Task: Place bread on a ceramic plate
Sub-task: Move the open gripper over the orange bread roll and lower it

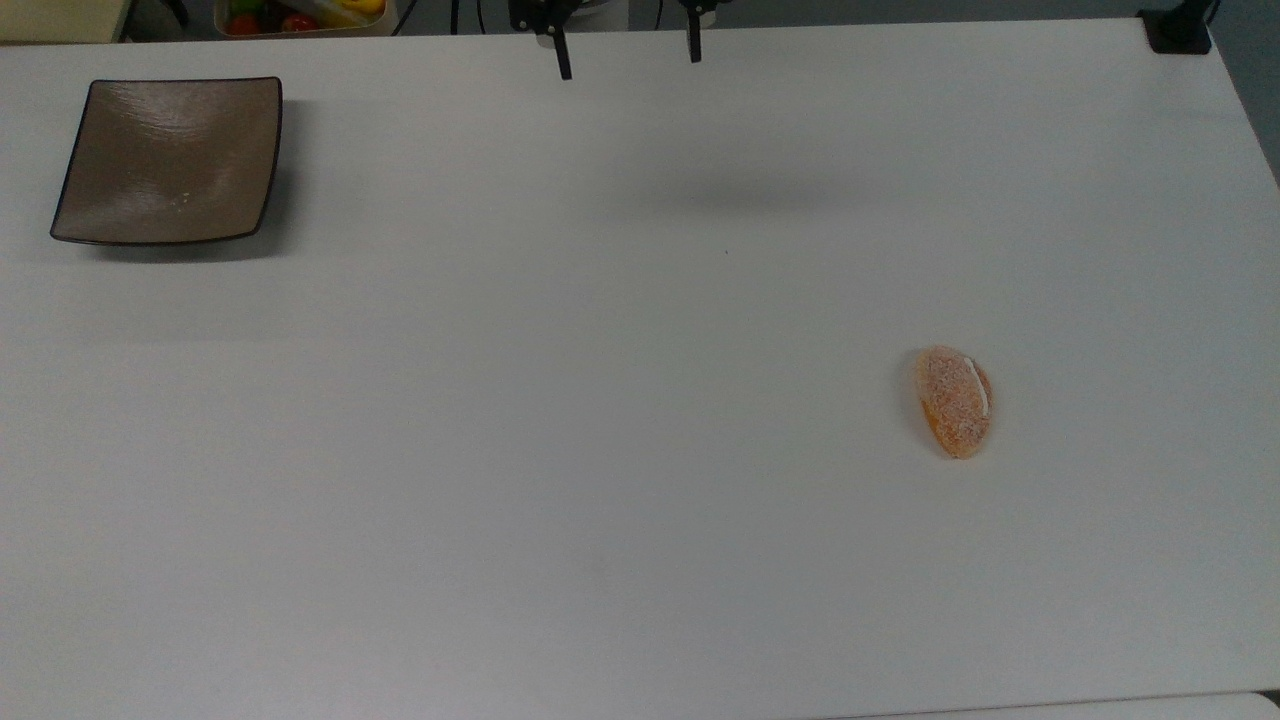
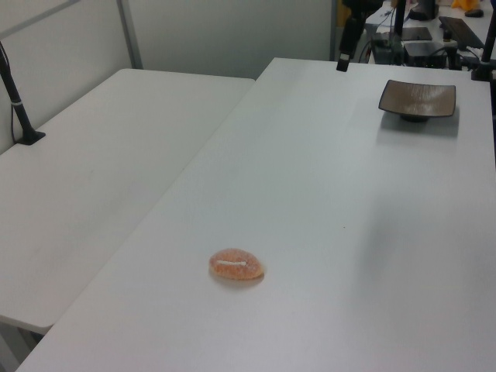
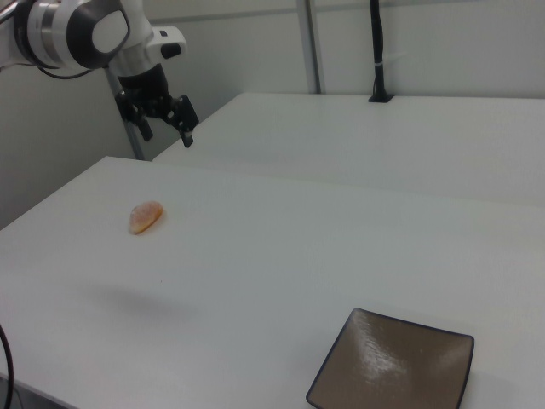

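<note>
Bread: lying loose on the white table, well apart from the ceramic plate, which sits bare at the far corner. Gripper: high above the table, well away from the bread, fingers spread, holding nothing. Risks, judged: rounded grainy roll slipping or rolling under an off-centre pinch; dropping during the long carry.

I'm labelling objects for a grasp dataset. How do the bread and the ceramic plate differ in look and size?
The bread is a small oval roll, while the ceramic plate is square and far larger. The bread is orange-tan with a grainy surface and a thin white stripe; the plate is glossy brown with a dark rim. The bread is domed; the plate is shallow with upturned edges. Both rest on the white table, far apart, untouched.
</note>
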Controlling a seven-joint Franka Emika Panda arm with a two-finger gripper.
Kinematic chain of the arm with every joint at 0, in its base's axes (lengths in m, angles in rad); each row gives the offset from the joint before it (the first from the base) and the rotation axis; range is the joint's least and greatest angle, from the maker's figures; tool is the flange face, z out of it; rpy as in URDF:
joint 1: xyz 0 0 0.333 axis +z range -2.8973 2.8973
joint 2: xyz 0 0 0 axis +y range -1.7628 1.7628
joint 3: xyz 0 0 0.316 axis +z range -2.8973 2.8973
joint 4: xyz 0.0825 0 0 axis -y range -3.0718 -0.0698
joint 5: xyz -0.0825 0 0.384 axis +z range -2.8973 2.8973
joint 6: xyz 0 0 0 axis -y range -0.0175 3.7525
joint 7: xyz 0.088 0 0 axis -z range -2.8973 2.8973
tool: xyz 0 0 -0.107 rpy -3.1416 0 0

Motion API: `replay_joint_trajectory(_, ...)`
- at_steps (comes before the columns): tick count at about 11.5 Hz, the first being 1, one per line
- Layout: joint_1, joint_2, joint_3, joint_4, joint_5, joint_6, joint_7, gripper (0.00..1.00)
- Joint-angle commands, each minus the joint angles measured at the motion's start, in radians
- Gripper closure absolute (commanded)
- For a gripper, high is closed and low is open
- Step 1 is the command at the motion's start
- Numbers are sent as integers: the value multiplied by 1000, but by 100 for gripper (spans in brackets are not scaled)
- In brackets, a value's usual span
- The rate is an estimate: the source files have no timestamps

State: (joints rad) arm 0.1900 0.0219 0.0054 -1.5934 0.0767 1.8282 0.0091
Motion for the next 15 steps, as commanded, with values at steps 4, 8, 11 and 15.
replay_joint_trajectory(4,129,191,2,162,-6,207,152,0)
replay_joint_trajectory(8,247,335,2,300,-72,217,382,0)
replay_joint_trajectory(11,293,432,2,322,-110,316,500,0)
replay_joint_trajectory(15,336,553,7,313,-103,483,537,0)
